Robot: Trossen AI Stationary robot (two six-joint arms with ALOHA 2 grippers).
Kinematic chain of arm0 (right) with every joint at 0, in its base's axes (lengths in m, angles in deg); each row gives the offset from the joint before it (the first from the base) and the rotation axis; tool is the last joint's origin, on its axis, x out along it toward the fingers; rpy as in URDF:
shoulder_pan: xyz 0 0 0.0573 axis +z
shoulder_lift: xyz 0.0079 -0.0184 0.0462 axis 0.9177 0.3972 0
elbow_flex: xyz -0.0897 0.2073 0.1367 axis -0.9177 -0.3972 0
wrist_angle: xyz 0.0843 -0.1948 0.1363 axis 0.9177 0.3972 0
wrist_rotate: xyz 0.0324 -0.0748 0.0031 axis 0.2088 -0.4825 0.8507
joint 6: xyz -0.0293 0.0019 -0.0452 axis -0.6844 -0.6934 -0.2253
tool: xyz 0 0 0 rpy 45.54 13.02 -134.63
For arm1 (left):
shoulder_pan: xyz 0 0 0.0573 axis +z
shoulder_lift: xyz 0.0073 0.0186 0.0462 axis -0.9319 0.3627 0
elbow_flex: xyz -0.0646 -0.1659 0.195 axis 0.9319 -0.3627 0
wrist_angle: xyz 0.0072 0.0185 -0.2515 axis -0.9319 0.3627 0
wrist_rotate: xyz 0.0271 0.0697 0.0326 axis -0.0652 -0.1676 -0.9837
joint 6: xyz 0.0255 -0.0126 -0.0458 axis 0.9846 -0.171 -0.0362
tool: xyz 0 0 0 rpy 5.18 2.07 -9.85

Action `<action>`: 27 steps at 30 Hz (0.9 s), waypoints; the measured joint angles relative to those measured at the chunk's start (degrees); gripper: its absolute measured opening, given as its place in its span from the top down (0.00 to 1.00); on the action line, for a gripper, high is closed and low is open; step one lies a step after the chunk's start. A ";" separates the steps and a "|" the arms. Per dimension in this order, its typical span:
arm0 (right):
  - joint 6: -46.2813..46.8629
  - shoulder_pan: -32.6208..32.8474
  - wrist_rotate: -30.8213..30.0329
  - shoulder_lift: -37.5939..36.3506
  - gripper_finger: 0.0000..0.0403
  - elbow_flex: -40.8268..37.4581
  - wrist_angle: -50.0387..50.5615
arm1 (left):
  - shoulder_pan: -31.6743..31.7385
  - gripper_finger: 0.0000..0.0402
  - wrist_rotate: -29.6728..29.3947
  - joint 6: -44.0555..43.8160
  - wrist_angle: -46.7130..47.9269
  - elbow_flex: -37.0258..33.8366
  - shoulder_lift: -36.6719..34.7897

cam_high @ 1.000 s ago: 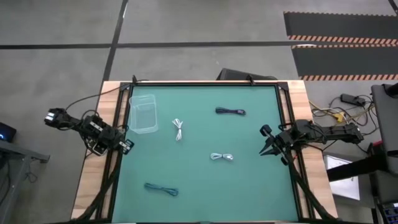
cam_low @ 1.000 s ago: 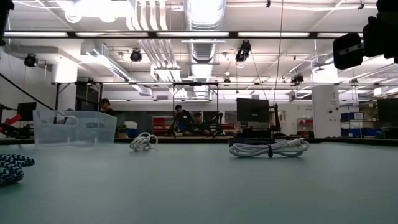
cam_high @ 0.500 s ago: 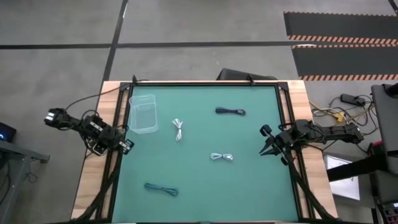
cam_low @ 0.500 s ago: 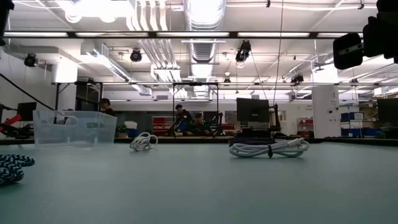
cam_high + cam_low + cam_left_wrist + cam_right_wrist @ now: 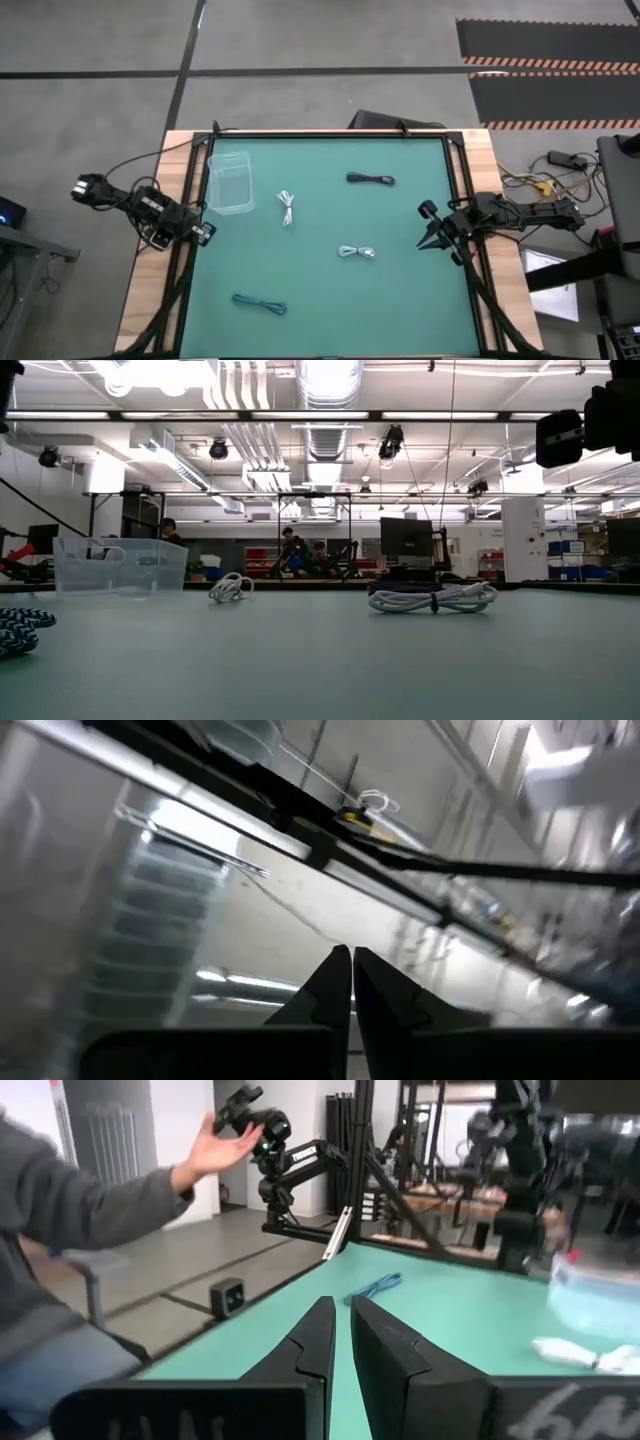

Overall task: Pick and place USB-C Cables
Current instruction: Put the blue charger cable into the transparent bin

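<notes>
Four cable bundles lie flat on the green table (image 5: 400, 290). The white one (image 5: 287, 207) is beside the clear container (image 5: 230, 182), and the black one (image 5: 371, 179) lies toward the far edge. The silvery-blue one (image 5: 357, 252) is in the middle, and the teal one (image 5: 259, 303) is near the near edge. My left gripper (image 5: 203, 233) is shut and waits at the table's left edge. My right gripper (image 5: 431, 228) is shut and hovers inside the right edge, about a hand's width right of the silvery-blue cable (image 5: 570, 1350). The teal cable (image 5: 378, 1287) shows ahead of it.
The clear container (image 5: 120, 565) stands open-topped at the far left corner. Black frame rails run along the table's left and right edges. In the right wrist view a person in a grey sleeve (image 5: 90, 1200) raises a hand (image 5: 215, 1150) beyond the table edge.
</notes>
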State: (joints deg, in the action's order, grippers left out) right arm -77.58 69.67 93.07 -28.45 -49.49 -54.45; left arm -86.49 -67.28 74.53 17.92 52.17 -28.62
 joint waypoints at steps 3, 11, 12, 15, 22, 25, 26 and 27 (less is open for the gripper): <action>-4.66 0.01 -0.02 0.01 0.93 -0.01 -0.16 | 0.00 1.00 0.00 8.46 -0.58 0.19 0.00; -11.35 0.00 -0.04 -0.03 0.93 -0.01 -0.65 | 0.00 1.00 0.55 6.59 -1.03 0.10 -0.03; -11.69 0.01 -0.04 -0.03 0.93 -0.01 -0.68 | 0.00 1.00 1.86 2.70 -0.68 0.10 0.09; -7.61 0.02 0.01 0.05 0.93 -0.01 -0.76 | -0.04 1.00 8.27 -21.00 1.69 0.06 0.90; 9.62 0.02 -0.03 -0.01 0.93 -0.01 -1.88 | 0.00 1.00 6.17 -52.87 1.45 0.08 2.38; 9.80 0.02 0.00 -0.01 0.93 -0.01 -3.43 | 0.00 1.00 -1.66 -65.50 3.05 0.08 3.12; 9.91 0.02 -0.01 -0.01 0.93 -0.01 -3.98 | 0.00 1.00 -5.65 -69.78 4.78 0.08 3.53; 9.92 0.02 0.00 -0.01 0.93 -0.01 -4.71 | 0.00 1.00 -9.90 -73.55 7.01 0.10 3.90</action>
State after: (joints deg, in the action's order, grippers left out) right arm -67.67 69.69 93.07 -28.46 -49.50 -59.16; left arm -86.49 -77.19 0.98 24.92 52.26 -24.72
